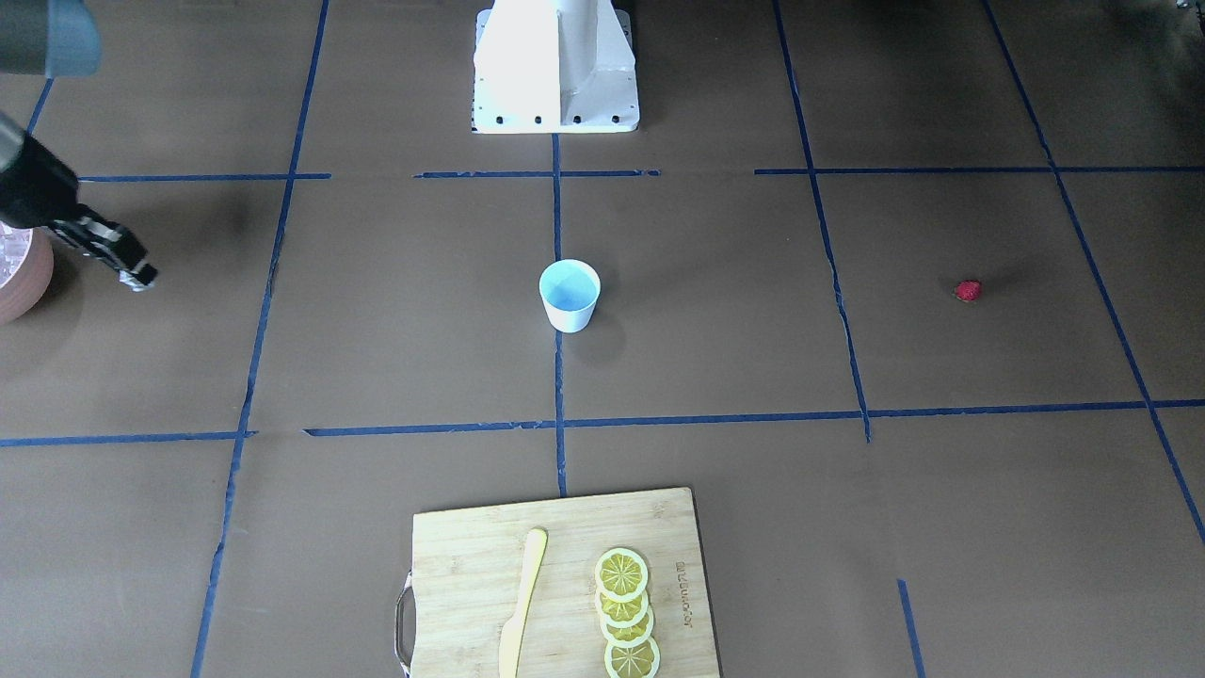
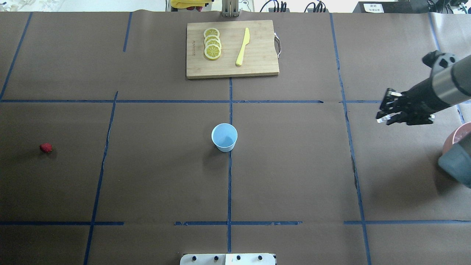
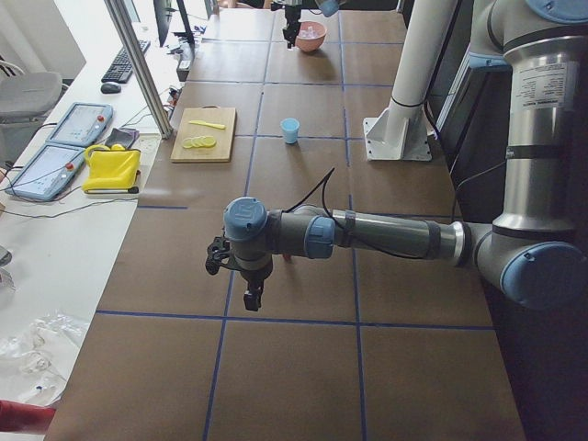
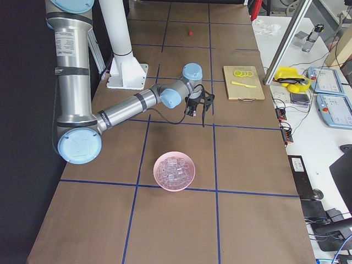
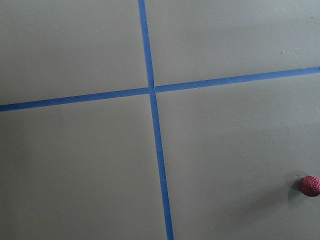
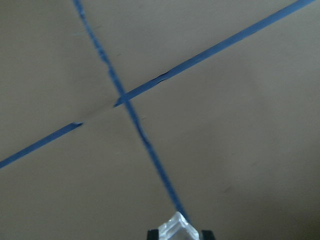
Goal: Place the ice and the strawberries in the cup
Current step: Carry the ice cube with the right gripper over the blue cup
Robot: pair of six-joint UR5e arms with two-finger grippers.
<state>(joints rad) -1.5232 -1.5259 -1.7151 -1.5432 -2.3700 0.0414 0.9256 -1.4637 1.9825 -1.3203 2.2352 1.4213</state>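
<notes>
Upright cup (image 2: pixel 224 137), lone strawberry (image 2: pixel 46 148), ice (image 4: pixel 174 169) in bowl (image 4: pixel 175 190)

Nothing could be read clearly. A burned-in brand mark (image 1: pixel 685 593) ran along one short end of the board (image 1: pixel 565 527), too small to make out. Labels on the left arm (image 3: pixel 537 87) and right arm (image 4: pixel 69 41) and a white sign (image 2: pixel 371 6) beyond the counter's far edge were illegible.
</notes>
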